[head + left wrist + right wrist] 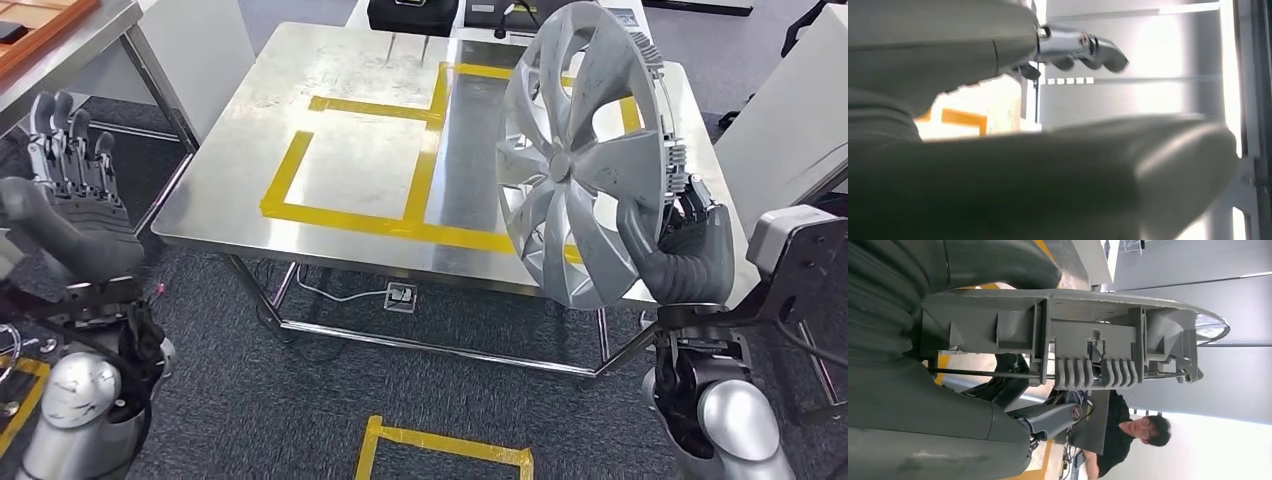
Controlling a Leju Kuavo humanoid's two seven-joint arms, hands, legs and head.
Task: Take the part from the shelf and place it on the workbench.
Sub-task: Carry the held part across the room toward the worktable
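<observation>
We are gripping the part (580, 160) upright by its rim in our right hand (690, 250), clearing the bench (350, 70); our left hand (70, 190) is hanging wide, holding nothing.

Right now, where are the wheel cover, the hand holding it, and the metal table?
wheel cover (562, 168), head view, on its centre hub.
right hand (690, 255), head view, on its grey palm.
metal table (350, 75), head view, on bare steel top.

Silver rounded forearms end in a dark grey right hand (690, 255) and left hand (70, 200) with ribbed covers.

1 hubcap (575, 150), 1 workbench (350, 70), 2 hands, 1 person (1128, 435).
</observation>
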